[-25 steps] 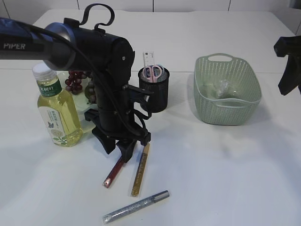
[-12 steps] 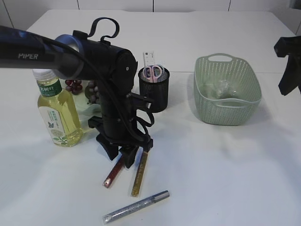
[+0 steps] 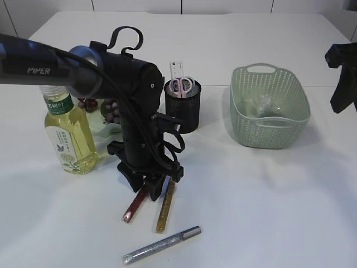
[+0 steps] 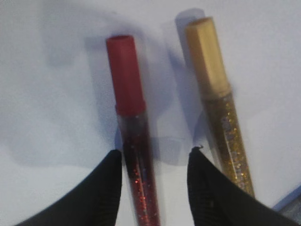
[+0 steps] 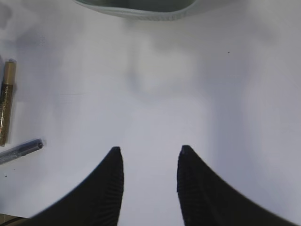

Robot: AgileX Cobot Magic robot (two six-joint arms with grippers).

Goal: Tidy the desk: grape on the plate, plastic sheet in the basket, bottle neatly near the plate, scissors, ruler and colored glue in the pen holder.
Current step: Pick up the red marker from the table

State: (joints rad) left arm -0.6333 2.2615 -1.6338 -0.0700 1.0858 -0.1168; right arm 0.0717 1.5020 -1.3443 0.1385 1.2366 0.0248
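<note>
One red glitter glue pen (image 4: 134, 155) lies lengthwise between the left claw's (image 4: 157, 188) parted fingers; right claw (image 5: 148, 181) gapes far away.

Lab-type robot test bench: bare white table (image 3: 268, 201), white panel wall behind, staged desk props.

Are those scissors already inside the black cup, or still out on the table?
Inside. The scissors' pink handles stick up from the black pen holder, beside the ruler.
</note>
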